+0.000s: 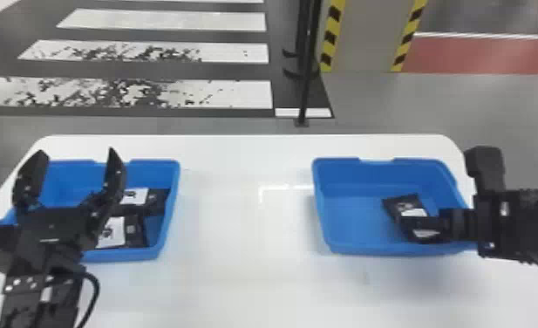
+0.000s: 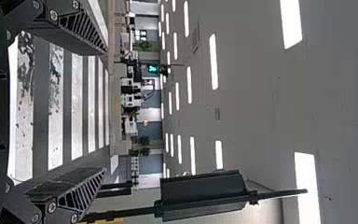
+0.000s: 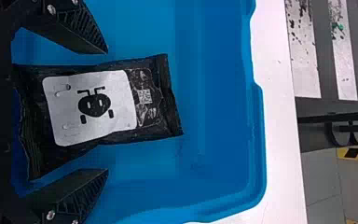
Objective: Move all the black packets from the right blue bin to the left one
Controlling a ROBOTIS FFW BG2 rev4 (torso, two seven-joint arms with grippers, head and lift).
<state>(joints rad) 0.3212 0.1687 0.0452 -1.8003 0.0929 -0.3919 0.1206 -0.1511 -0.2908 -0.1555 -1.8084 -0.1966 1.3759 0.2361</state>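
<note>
Checking the right wrist view first, I get the packet's detail: black packet (image 3: 114, 105) label side up, white label with a dark printed figure and a small square code, crimped ends readable. My head view has the right gripper (image 1: 420, 224) covering part of that packet, but it places everything: packet on the floor of the right blue bin (image 1: 318, 192), toward its right side, two more black packets (image 1: 156, 201) (image 1: 137, 231) in the left blue bin (image 1: 177, 179). My left wrist view looks out across the room instead: crosswalk (image 2: 56, 107), ceiling lights (image 2: 213, 60), green signal (image 2: 153, 69). Pose: right arm (image 1: 512, 227) comes in from the right edge, wrist over the bin's right wall, gripper down inside. Right gripper (image 3: 107, 112) has its fingers spread, one along each long side of the packet; can't tell if either touches it. Left arm (image 1: 41, 288) comes in from the bottom edge, left gripper (image 1: 76, 153) above the left bin, fingers wide apart and pointing away from me. Edges: the right bin's right and near walls are close to the right gripper; open blue floor lies left of the packet, then the bin's left wall, then a broad stretch of white tabletop (image 1: 246, 235) between the bins.
</note>
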